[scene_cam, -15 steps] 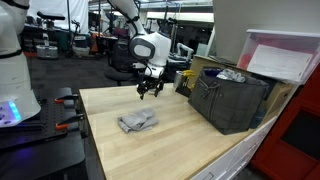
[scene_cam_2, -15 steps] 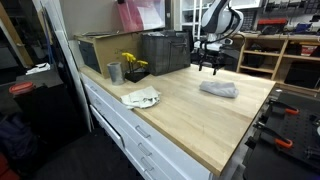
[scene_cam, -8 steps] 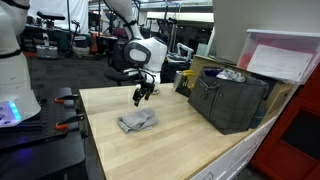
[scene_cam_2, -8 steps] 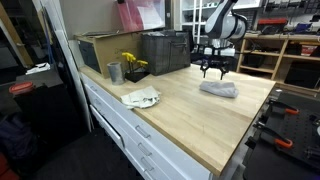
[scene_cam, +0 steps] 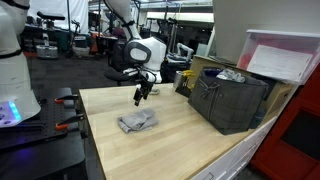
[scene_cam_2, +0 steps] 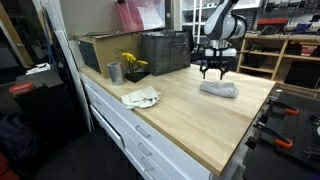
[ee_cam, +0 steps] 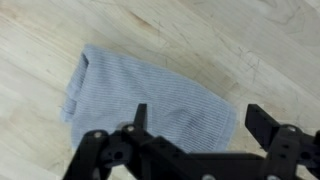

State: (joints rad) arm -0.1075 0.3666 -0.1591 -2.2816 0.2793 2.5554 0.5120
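Observation:
A folded grey cloth (scene_cam: pixel 137 122) (scene_cam_2: pixel 219 89) lies flat on the light wooden table (scene_cam: pixel 170 140). In the wrist view the grey cloth (ee_cam: pixel 140 90) fills the middle, its ribbed weave showing. My gripper (scene_cam: pixel 140 97) (scene_cam_2: pixel 214 71) hangs a little above the cloth, clear of it, with its jaws open and nothing between them. From the wrist, the gripper (ee_cam: pixel 197 118) has one finger over the cloth and the other finger over bare wood beside the cloth's edge.
A dark crate (scene_cam: pixel 232 98) (scene_cam_2: pixel 163 50) stands on the table near the wall. A metal cup (scene_cam_2: pixel 114 72), some yellow-handled tools (scene_cam_2: pixel 133 65) and a crumpled white cloth (scene_cam_2: pixel 141 97) sit toward the table's other end. A clamp (scene_cam_2: pixel 285 142) lies beyond the table edge.
Over the last second the gripper swung across and came down over the grey cloth; it is still moving. The cloth has not moved.

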